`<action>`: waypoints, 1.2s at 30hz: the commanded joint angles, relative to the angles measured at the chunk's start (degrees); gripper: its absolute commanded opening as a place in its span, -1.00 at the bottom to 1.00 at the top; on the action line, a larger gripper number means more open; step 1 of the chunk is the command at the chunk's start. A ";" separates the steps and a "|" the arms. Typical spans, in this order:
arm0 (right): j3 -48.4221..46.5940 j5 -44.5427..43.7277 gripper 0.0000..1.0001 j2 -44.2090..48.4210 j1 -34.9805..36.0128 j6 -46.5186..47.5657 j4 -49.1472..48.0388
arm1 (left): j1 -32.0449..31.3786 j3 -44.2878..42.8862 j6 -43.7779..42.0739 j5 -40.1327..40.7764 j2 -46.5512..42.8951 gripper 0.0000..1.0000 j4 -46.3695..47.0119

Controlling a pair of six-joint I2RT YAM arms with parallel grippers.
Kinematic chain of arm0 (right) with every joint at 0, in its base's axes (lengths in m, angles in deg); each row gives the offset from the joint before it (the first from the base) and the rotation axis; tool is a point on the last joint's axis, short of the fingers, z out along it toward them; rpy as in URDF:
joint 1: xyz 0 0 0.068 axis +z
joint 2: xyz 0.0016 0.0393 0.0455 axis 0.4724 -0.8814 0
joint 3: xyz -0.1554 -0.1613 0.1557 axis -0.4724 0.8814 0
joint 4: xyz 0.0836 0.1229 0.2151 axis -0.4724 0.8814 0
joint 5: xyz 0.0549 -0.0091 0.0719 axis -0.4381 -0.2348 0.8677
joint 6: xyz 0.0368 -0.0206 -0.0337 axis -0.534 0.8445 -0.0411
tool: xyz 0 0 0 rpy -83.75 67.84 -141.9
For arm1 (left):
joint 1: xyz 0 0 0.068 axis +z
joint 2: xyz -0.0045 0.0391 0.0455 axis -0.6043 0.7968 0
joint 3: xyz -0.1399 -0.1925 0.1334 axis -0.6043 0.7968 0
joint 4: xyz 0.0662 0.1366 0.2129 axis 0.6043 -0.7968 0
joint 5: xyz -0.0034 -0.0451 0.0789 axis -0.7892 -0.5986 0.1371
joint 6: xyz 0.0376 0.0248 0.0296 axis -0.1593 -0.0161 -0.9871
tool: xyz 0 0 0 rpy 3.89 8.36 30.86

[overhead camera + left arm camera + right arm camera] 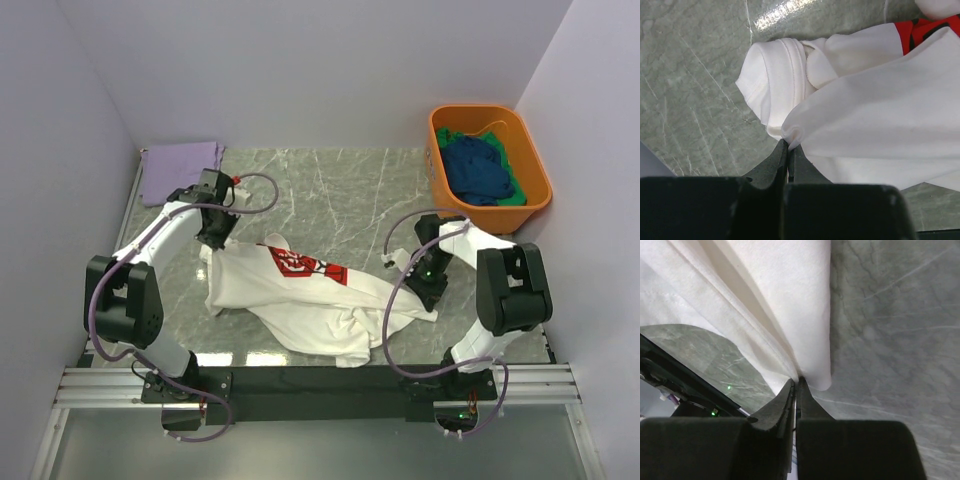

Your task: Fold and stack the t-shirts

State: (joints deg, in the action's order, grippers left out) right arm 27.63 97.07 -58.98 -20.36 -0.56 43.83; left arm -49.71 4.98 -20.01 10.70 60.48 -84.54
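White cotton, one large item: the white shirt [300, 300] lies rumpled near the middle of the grey marble-patterned table [330, 180], pinched at both ends. Left gripper [789, 144]: fingers pressed together with no gap showing, clamped on a small puckered fold of the cloth's edge; just beyond the tips a hemmed sleeve [771, 82] lies bunched on the table top. Right gripper [796, 380]: fingers likewise closed tight, nipping a corner of the cloth where several layers gather into pleats that fan away from the tips. Long axis of the garment: across the table from the left gripper at the far left to the right gripper at the near right, a shallow slant; the cloth sags and heaps towards the near edge between the two holds, with the deepest heap in front of the right arm. Red panel [308, 266] with white lettering: faces up, sitting in the far half of the garment, partly folded over. Lavender shirt [180, 160]: flat at the far left corner, well apart from the white one. Orange tub [537, 190]: far right corner, holding a blue shirt [478, 170] heaped on top of a green shirt [514, 196]
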 commanded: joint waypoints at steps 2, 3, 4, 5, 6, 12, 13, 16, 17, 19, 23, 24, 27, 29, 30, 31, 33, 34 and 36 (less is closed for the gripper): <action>-3.50 0.84 -1.00 4.95 -0.45 0.39 2.91 | 1.37 -4.13 1.87 -3.18 -0.56 -0.99 -1.59; -4.63 0.49 -1.00 5.74 -0.45 0.39 3.44 | 2.50 -4.66 1.96 -4.14 -0.48 -0.99 -1.86; -5.08 0.32 -1.00 6.10 -0.37 0.39 4.23 | 3.04 -5.18 2.05 -4.85 -0.56 -0.99 -2.21; -5.52 0.05 -1.00 6.71 -0.45 0.39 4.32 | 3.65 -6.32 1.87 -5.38 -0.65 -0.99 -2.47; -6.31 -0.56 -1.00 7.93 -0.45 0.39 4.50 | 4.88 -6.85 1.35 -5.91 -0.82 -0.99 -2.74; -10.08 -2.85 -1.00 10.75 -0.37 -0.49 4.58 | 10.85 -11.69 -2.07 -14.16 -3.02 -0.99 -2.56; -10.61 -3.28 -1.00 11.02 -0.37 -0.66 3.89 | 11.65 -12.39 -2.69 -15.39 -3.55 -0.99 -2.39; -13.77 -4.96 -1.00 12.25 -0.37 -1.72 2.13 | 14.81 -15.55 -5.07 -19.70 -3.99 -0.99 -0.63; -14.83 -6.18 -1.00 12.51 -0.37 -2.33 1.51 | 15.60 -17.47 -5.51 -21.36 -3.99 -0.99 -0.11; -18.52 -7.15 -1.00 13.04 -0.45 -3.30 -0.59 | 17.89 -19.50 -5.34 -23.22 -3.55 -0.99 2.18; -25.37 -9.96 -1.00 13.48 -0.45 -6.36 -4.63 | 21.76 -30.46 -3.41 -29.28 -0.57 -0.99 3.15; -28.26 -11.10 -1.00 13.48 -0.37 -6.98 -5.60 | 22.89 -32.76 -3.14 -31.90 0.39 -0.99 2.89; -34.07 -14.08 -1.00 13.39 -0.45 -9.62 -11.21 | 23.69 -41.38 -1.56 -35.25 3.91 -0.99 3.32; -38.72 -15.76 -1.00 13.39 -0.45 -11.11 -13.33 | 23.96 -45.68 -0.60 -35.71 4.18 -0.99 6.03; -40.22 -16.55 -1.00 13.31 -0.37 -11.30 -14.48 | 24.22 -46.58 -0.15 -35.45 3.75 -0.99 7.36; -41.81 -17.95 -1.00 13.39 -0.45 -11.65 -16.05 | 24.31 -47.37 0.29 -34.66 3.13 -0.99 9.02; -45.68 -19.28 -1.00 13.83 -0.45 -12.00 -18.51 | 25.19 -47.82 2.30 -33.87 0.42 -0.99 14.73; -46.91 -20.68 -1.00 14.18 -0.45 -12.17 -19.40 | 25.45 -47.21 3.01 -33.25 -0.81 -0.99 16.58; -49.29 -21.91 -1.00 15.76 -0.45 -12.18 -22.20 | 26.68 -46.33 5.03 -33.16 -4.58 -0.99 21.68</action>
State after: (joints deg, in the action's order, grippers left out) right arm -17.11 82.17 -47.81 -20.29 -11.49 28.84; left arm -25.43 -39.88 -18.33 -23.51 62.62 -74.60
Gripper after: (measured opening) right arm 0.015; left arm 0.028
